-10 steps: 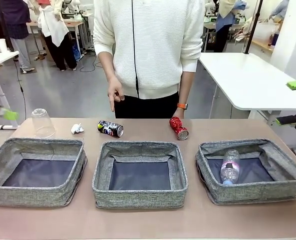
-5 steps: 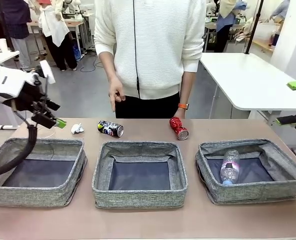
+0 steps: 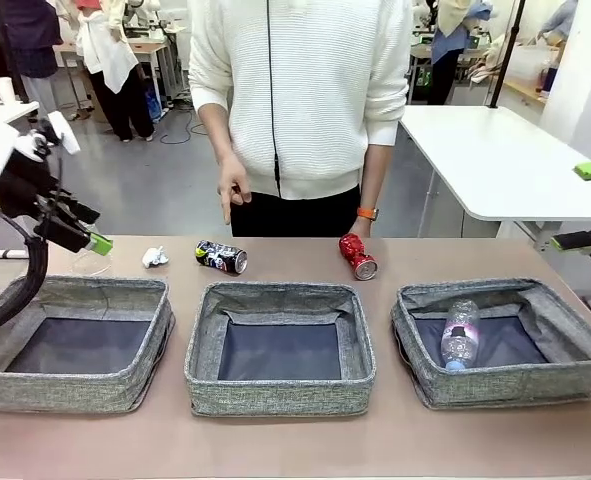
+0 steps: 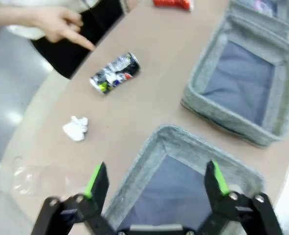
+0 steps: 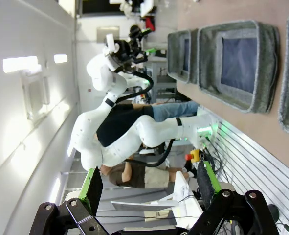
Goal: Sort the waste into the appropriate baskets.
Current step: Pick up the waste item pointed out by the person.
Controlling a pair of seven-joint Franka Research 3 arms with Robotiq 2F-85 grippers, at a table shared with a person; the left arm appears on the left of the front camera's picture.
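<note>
In the front view, the left gripper [image 3: 85, 228] hangs near the left basket's [image 3: 75, 290] far rim. 1 bottle [image 3: 459, 335] lies in the right basket [image 3: 505, 385].

In the left wrist view, the left gripper's jaws stand apart, empty. The black can [image 4: 115, 73] and paper ball [image 4: 76, 128] lie on the table [image 4: 149, 98].

In the right wrist view, the right gripper [image 5: 149, 183] is spread, empty.

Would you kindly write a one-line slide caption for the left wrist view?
Open left hand above a grey basket; paper ball and black can lie on the table beyond.
</note>
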